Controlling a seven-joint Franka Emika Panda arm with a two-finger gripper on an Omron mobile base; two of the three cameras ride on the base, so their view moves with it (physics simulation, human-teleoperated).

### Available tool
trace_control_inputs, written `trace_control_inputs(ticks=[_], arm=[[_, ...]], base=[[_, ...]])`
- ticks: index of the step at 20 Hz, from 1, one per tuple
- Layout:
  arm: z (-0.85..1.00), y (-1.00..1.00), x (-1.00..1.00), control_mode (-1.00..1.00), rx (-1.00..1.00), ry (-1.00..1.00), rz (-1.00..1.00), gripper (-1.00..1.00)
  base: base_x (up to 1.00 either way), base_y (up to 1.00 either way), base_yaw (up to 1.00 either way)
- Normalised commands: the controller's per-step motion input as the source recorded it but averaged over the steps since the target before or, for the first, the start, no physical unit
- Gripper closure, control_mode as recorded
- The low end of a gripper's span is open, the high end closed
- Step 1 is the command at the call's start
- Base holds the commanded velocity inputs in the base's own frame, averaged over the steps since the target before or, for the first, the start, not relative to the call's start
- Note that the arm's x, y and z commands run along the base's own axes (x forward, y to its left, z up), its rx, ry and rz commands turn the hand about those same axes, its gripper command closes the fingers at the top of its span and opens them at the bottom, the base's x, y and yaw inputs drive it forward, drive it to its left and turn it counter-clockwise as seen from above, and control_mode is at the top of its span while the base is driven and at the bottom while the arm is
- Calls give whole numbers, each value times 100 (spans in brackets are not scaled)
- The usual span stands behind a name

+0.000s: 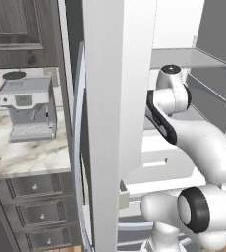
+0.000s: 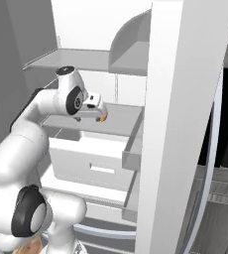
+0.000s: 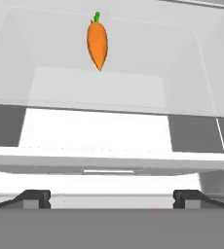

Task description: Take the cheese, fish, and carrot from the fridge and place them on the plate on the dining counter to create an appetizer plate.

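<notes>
The fridge [image 2: 121, 116] stands open, and my arm reaches in over a grey shelf above the white drawers [image 2: 93, 161]. The carrot [image 3: 97, 43], stubby and orange with a green top, lies on the pale shelf ahead of my gripper [image 3: 111, 197]. From the right base view, my gripper [image 2: 93, 111] hovers just short of the carrot [image 2: 104, 118], whose orange tip peeks out beside it. The jaws stand wide open with nothing between the fingertips [image 3: 36, 197]. The cheese, fish, plate and dining counter are out of view.
The fridge's left door [image 1: 117, 98] stands edge-on beside my arm, and the right door [image 2: 185, 124] flanks the other side. A coffee machine [image 1: 29, 108] sits on a marble counter [image 1: 21, 155] with dark drawers [image 1: 36, 211]. More shelves [image 2: 81, 58] hang above.
</notes>
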Motion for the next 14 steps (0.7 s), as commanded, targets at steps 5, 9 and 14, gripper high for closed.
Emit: trace_control_inputs(ticks=[5,9,14], arm=[[-41,0,83,-100,3,0,9,-100],[-22,0,88,-100,5,0,0,-100],[-29,0,75,-100,5,0,0,-100]], base=[[0,0,0],[0,0,0],[0,0,0]])
